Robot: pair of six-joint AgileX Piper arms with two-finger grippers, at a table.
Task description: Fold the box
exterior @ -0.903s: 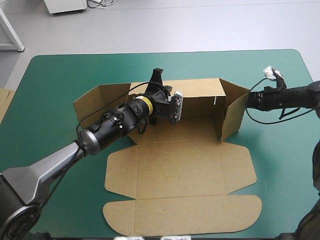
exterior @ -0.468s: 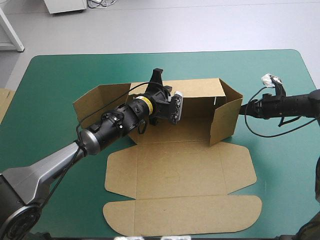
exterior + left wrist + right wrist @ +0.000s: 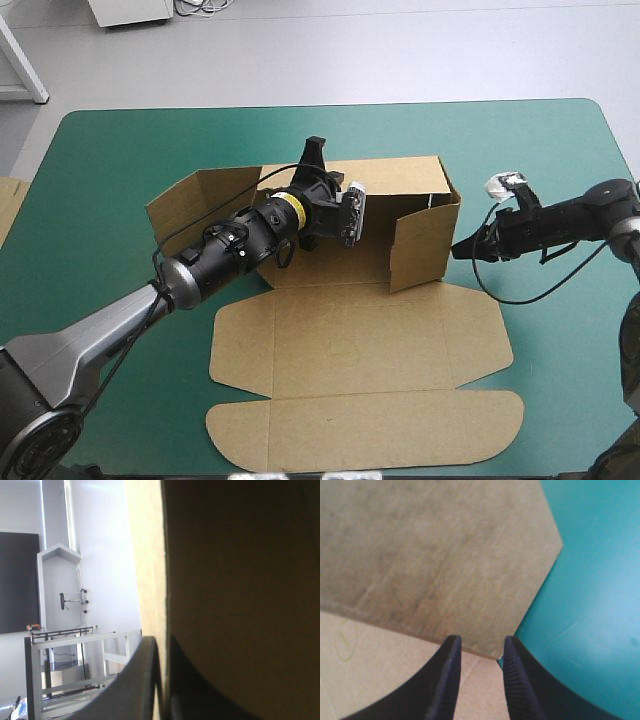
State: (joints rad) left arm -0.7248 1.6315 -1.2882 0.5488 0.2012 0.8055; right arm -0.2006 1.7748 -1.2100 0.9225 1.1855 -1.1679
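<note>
Box: we see the brown box [image 3: 360,330] in the middle of the teal-green tabletop [image 3: 110,160], its floor and lid panels flat toward the near edge, its rear wall [image 3: 400,175] upright
Left pincer: the left pincer [image 3: 316,150] is clamped over the rear wall's top edge, black fingers all but closed with the board between them
Right pincer: the right pincer [image 3: 462,249] sits just outside the right side flap [image 3: 420,243], fingers a narrow gap apart and gripping nothing; the flap's lower corner lies just ahead of that gap
Flaps: the right flap stands turned inward over the floor; the left side flap [image 3: 195,205] angles outward
Step, as we judge it: pressing the right flap square to the rear wall while the left arm steadies it
Risk one: the tips bear near the flap's corner, so we think they could slide off and let the board spring outward
Risk two: a hard push could drag the whole sheet or twist the rear wall out of the left grip
Aside: more board [image 3: 8,205] shows at the tabletop's left edge
</note>
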